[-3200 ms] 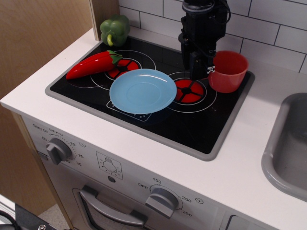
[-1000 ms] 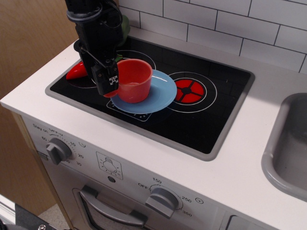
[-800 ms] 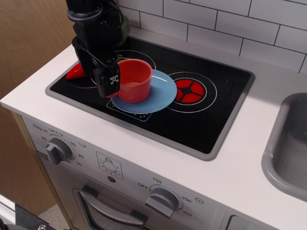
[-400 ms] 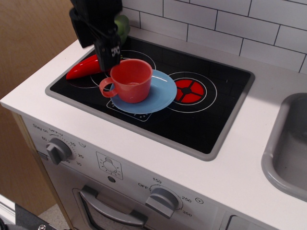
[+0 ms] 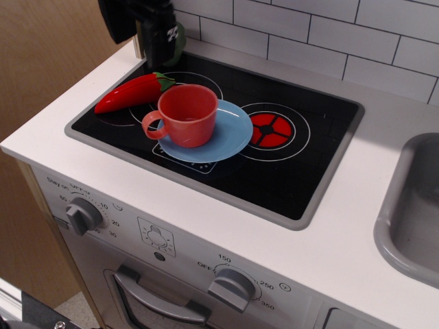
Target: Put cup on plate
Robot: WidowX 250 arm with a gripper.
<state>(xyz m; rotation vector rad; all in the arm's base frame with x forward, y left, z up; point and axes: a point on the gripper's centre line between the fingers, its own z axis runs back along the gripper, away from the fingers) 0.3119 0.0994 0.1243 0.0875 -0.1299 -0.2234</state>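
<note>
observation.image view, the only one. Toy kitchen counter with a black stovetop (image 5: pixel 288 171) set into a white worktop; grey sink (image 5: pixel 411 212) at the right edge; white tile wall behind.

The cup (image 5: pixel 187 115) stands upright on the plate (image 5: pixel 230 133), mouth up, loop handle pointing left and out past the plate's left rim. It sits on the left part of the plate, not centred; the right half of the plate is bare. The plate lies flat on the stovetop, between the two left burner rings and the red burner (image 5: pixel 271 130) on the right.

The gripper (image 5: pixel 156 48) is up at the top left corner, partly cut off by the frame edge, well apart from the cup and above the back of the stovetop. Nothing is between its fingers. Whether the fingers are spread or closed: cannot tell, only a dark block with a marker tag shows.

Red chili pepper (image 5: pixel 134 92) lies on the back left burner, just beside the cup but apart from it. A green pepper (image 5: pixel 177 35) is mostly hidden behind the gripper.

Judgement: placement looks done. The cup rests on the plate, free of the arm. Nothing left but clearing the arm.
</note>
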